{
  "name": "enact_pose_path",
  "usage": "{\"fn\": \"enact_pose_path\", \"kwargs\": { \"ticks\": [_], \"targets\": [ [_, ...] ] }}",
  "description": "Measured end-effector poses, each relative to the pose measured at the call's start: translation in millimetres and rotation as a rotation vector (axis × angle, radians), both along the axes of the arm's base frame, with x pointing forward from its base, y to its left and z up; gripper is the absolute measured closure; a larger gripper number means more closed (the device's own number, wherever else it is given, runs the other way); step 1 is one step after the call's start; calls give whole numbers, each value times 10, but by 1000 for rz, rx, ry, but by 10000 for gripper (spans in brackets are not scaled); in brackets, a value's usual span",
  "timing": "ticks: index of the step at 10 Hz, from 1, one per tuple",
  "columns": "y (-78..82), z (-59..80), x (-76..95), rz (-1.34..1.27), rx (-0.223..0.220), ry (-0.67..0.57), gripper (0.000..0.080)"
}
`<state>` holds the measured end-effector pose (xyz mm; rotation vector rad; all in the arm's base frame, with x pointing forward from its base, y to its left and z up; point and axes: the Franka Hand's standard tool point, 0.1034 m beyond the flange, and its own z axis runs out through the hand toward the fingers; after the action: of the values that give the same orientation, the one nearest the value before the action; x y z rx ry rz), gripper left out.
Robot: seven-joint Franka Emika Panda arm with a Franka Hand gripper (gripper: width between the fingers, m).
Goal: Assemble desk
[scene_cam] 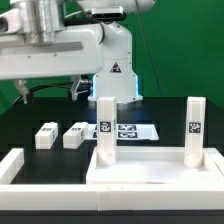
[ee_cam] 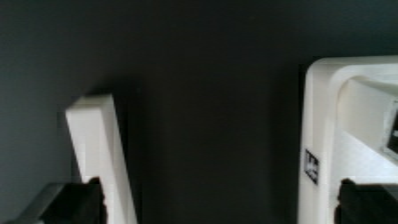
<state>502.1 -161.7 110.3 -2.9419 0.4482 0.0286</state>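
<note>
The desk's white rimmed tabletop panel (scene_cam: 150, 165) lies at the front of the black table. Two white legs stand upright at its far corners, one on the exterior view's left (scene_cam: 105, 125) and one on the right (scene_cam: 194, 125), each with a tag. Two loose legs (scene_cam: 46, 136) (scene_cam: 75, 135) lie flat behind it on the left. My gripper (ee_cam: 217, 205) is open and empty, high above the table. Its dark fingertips (ee_cam: 71, 205) show at the edge of the wrist view. The tabletop's rim (ee_cam: 347, 120) is beside one fingertip, and a long white piece (ee_cam: 98, 150) is beside the other.
The marker board (scene_cam: 135, 130) lies flat behind the tabletop. White border bars sit at the exterior view's front left (scene_cam: 10, 165) and front right (scene_cam: 215, 165). The arm's body (scene_cam: 60, 45) hangs over the back left and its base (scene_cam: 115, 75) stands behind.
</note>
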Motion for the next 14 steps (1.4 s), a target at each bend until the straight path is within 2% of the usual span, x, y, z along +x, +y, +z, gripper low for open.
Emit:
{"fn": "enact_pose_path", "kwargs": {
  "ticks": [4, 6, 7, 9, 10, 11, 12, 13, 14],
  "targets": [
    [50, -16, 37, -197, -3, 27, 151],
    [-31, -208, -149, -297, 71, 117, 151],
    [-41, -289, -274, -297, 133, 222, 151],
    [12, -295, -377, -302, 148, 225, 151],
    [114, -273, -494, -283, 219, 330, 151],
    [67, -303, -431, -274, 263, 401, 151],
    [90, -318, -440, -260, 302, 466, 151],
    [144, -337, -566, -251, 350, 543, 151],
    [245, -393, -781, -241, 410, 657, 151]
  ]
}}
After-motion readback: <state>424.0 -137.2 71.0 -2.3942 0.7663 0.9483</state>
